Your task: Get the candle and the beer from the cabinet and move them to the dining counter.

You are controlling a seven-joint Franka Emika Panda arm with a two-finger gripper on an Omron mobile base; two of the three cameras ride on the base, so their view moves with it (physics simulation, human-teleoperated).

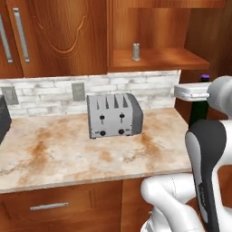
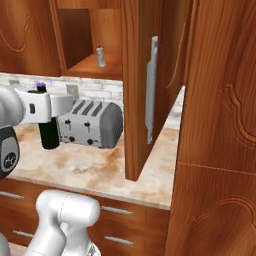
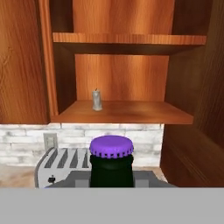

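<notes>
The beer (image 2: 49,134), a dark bottle with a purple cap (image 3: 111,146), hangs upright in my gripper (image 2: 47,118), which is shut on its neck. It is held in the air over the right end of the toaster counter, in front of and below the open cabinet (image 3: 122,112). In the left base view the beer (image 1: 197,115) sits under the gripper (image 1: 198,100) at the right edge. The candle (image 1: 136,51), small and pale grey, stands upright on the cabinet's lower shelf, also seen as the candle (image 2: 101,56) and the candle (image 3: 96,100), up and left of the bottle cap. The dining counter is out of view.
A silver toaster (image 1: 114,115) stands on the marble counter (image 1: 54,154) against the brick backsplash. The open cabinet door (image 2: 145,90) with its bar handle juts out to the right of my gripper. Closed wooden doors (image 1: 54,31) hang to the left of the shelf.
</notes>
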